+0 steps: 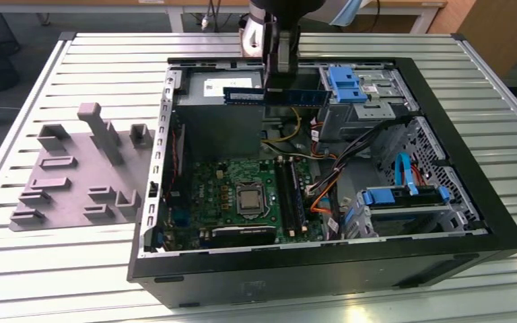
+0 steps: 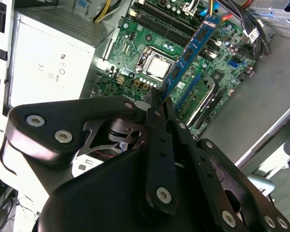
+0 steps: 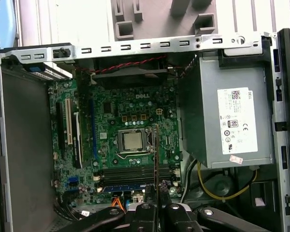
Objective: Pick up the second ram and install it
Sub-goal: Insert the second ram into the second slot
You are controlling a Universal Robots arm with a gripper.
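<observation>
Arm (image 1: 274,17): cut off by the exterior view's upper edge.
Second ram (image 1: 243,96): middle stretch hidden behind the gripper (image 1: 281,79) in the exterior view.
Second ram, second wrist view (image 2: 192,47): near end hidden behind the fingers (image 2: 157,118) clamped on it.
Second ram, first wrist view (image 3: 156,152): edge-on, faces unseen.
Grey holder plate (image 3: 152,26): cut off by the picture's edge.
</observation>
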